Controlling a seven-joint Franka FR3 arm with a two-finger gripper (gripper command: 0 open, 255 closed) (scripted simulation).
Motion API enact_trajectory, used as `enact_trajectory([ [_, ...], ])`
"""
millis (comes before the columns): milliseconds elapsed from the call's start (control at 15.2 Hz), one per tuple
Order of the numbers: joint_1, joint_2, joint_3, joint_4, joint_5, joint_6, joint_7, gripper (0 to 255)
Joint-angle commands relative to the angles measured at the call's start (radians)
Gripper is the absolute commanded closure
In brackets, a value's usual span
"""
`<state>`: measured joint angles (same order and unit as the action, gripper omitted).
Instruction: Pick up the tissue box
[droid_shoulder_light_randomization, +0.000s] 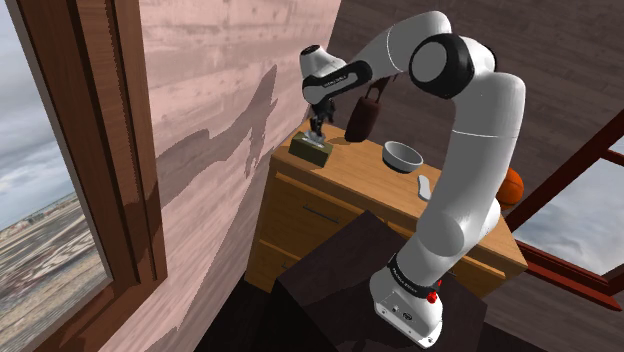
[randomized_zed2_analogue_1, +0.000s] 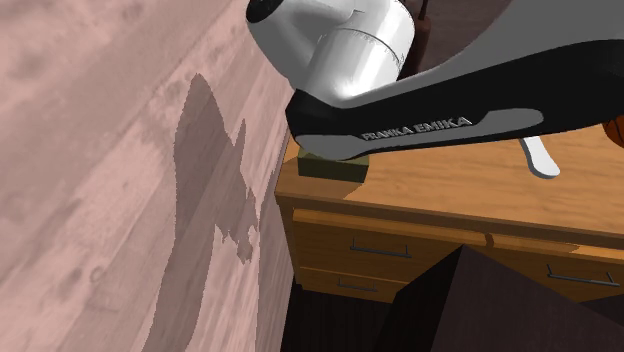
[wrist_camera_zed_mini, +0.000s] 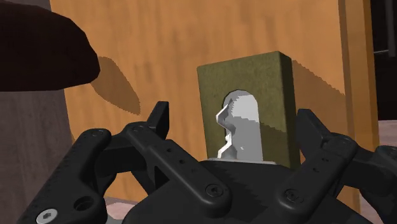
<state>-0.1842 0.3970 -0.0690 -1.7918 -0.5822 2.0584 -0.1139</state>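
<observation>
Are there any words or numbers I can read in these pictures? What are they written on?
"FRANKA EMIKA": pale letters on the black end of the robot arm, in the second exterior view.
Tiny letters on the dark band low on the arm, in the shoulder view: too small to read.
Tissue box: no words on the sides that show.

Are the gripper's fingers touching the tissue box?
Cannot tell. Wrist view: open fingers straddle the olive tissue box; desk wood shows beside one finger, the other borders the box's edge.
</observation>
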Motion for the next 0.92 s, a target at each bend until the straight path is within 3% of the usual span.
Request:
enact_trajectory([
  [0, -0.003, 0.073, -0.014, 0.071, -0.028, -0.001, -0.008, 0],
  [660, -0.005, 0.156, -0.024, 0.083, -0.052, 0.059, 0.030, 0],
  [726, -0.005, 0.156, -0.024, 0.082, -0.053, 0.059, 0.031, 255],
  [858, -0.005, 0.156, -0.024, 0.082, -0.053, 0.059, 0.031, 255],
])
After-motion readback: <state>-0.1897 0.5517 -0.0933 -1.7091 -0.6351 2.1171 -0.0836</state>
